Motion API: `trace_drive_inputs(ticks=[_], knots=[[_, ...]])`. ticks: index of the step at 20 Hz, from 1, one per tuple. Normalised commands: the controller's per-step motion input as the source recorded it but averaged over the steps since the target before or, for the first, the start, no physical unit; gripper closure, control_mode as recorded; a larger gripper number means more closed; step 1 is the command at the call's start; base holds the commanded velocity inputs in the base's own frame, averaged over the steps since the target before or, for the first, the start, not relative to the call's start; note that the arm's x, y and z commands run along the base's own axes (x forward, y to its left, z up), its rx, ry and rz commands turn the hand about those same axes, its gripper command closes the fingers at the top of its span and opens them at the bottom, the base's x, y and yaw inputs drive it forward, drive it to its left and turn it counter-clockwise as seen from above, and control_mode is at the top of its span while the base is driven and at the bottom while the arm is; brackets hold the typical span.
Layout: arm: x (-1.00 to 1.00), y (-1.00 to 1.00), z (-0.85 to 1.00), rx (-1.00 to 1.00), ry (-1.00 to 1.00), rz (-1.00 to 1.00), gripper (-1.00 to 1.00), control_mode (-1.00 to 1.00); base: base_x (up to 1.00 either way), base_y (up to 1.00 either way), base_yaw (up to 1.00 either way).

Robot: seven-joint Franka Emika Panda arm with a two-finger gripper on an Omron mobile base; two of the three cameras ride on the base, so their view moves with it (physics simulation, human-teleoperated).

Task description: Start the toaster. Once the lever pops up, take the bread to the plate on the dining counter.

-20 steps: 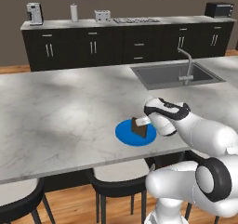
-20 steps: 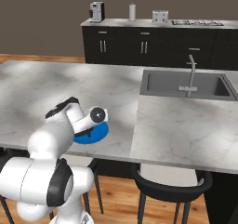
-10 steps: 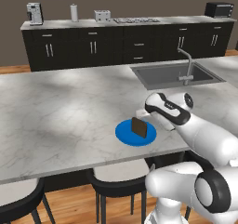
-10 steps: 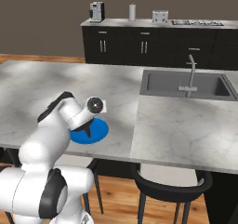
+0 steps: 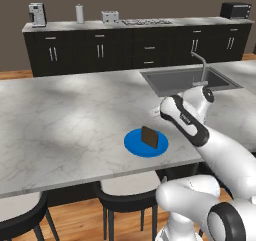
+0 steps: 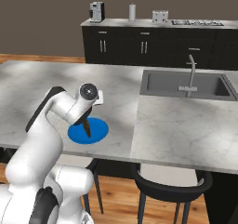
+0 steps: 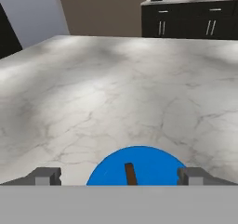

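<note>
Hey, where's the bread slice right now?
The bread stands on edge on the blue plate, near the front edge of the dining counter, left of the sink in the left base view.

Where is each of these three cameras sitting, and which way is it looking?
Left base view: behind the arm to its left, looking forward and down over the dining counter; the white arm rises at lower right.
Right base view: behind to its right; the arm rises at lower left.
Hand view: on the hand, looking low across the counter; open gripper tips at the bottom.
All three share the blue plate with the bread.
</note>
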Motion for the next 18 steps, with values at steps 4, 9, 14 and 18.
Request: trace_drive_inputs(ticks=[4,9,14,18], knots=[[-0.80,0.00,0.52,-0.05,0.09,-0.09,-1.00,-1.00,0.00,0.00,0.00],[-0.97,0.00,0.45,-0.04,0.07,-0.13,-1.00,-1.00,0.00,0.00,0.00],[-0.99,0.02,0.44,-0.04,0.06,-0.20,-1.00,-1.00,0.00,0.00,0.00],[-0.90,0.08,0.40,-0.06,0.06,-0.25,-1.00,-1.00,0.00,0.00,0.00]])
